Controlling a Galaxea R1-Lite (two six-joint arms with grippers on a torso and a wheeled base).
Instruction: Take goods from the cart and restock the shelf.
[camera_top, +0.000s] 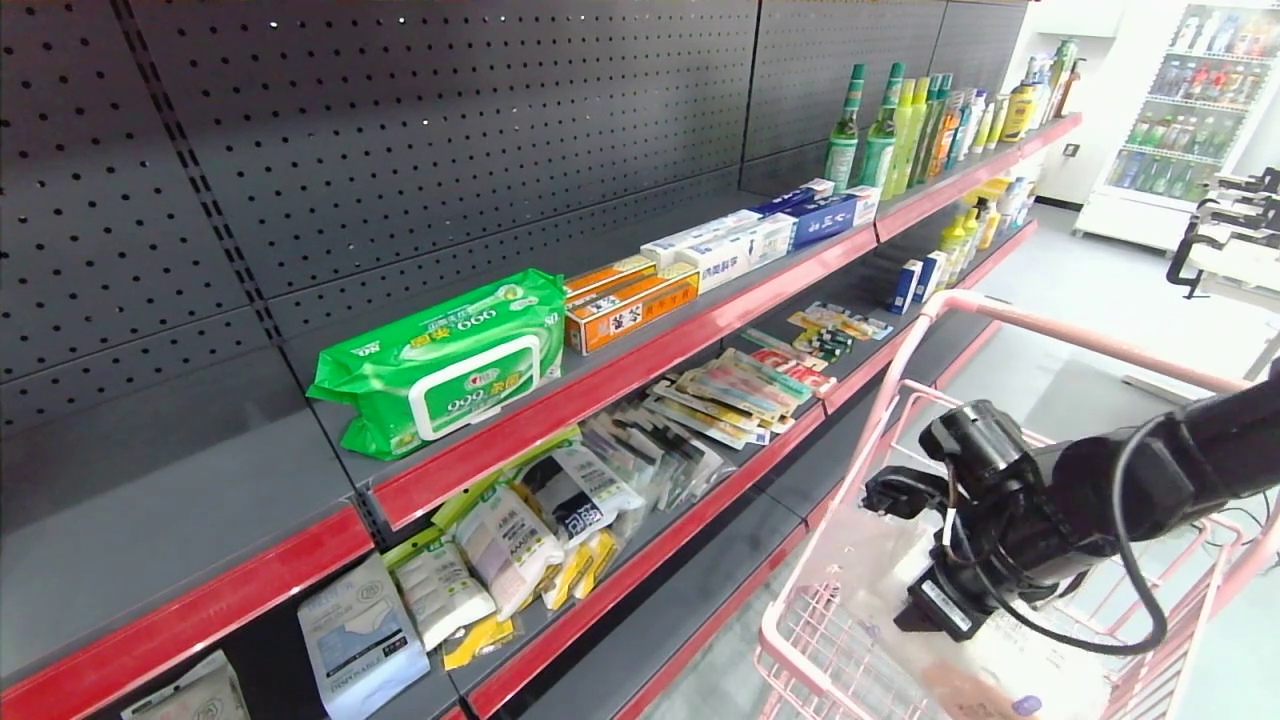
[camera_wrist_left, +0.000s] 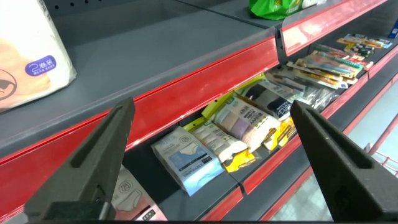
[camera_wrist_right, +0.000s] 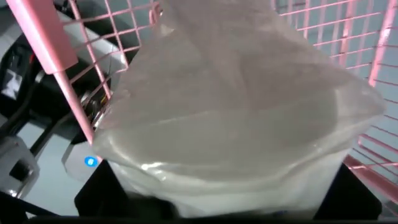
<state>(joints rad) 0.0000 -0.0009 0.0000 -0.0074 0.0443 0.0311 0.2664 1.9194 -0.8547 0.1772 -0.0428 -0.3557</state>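
The translucent plastic pack (camera_wrist_right: 236, 124) sits inside the pink cart (camera_top: 1000, 315), pressed between the two dark fingers (camera_wrist_right: 93, 186) of the right gripper (camera_wrist_right: 227, 186), which are clamped on its sides. The cart's wire wall lies close behind the pack, past the fingertips.

The left gripper (camera_wrist_left: 211, 107) is at the shelf (camera_wrist_left: 186, 81) with its fingers (camera_wrist_left: 93, 162) spread wide apart and nothing between them. Beyond the gap between the fingertips lies the red shelf edge, and under it a row of bagged cloth goods (camera_wrist_left: 217, 137). A white tissue pack (camera_wrist_left: 31, 56) stands on the board above, out past one fingertip.

In the head view, the upper board holds a green wet-wipe pack (camera_top: 445, 360), well apart from both grippers. After it come orange toothpaste boxes (camera_top: 630, 305), white boxes (camera_top: 720, 250), blue boxes (camera_top: 825, 215) and green bottles (camera_top: 860, 125). On the board below lie carded toothbrushes (camera_top: 730, 390).

The right gripper (camera_top: 935, 600) is down in the cart, its fingers pointing into the basket, away from the shelf.
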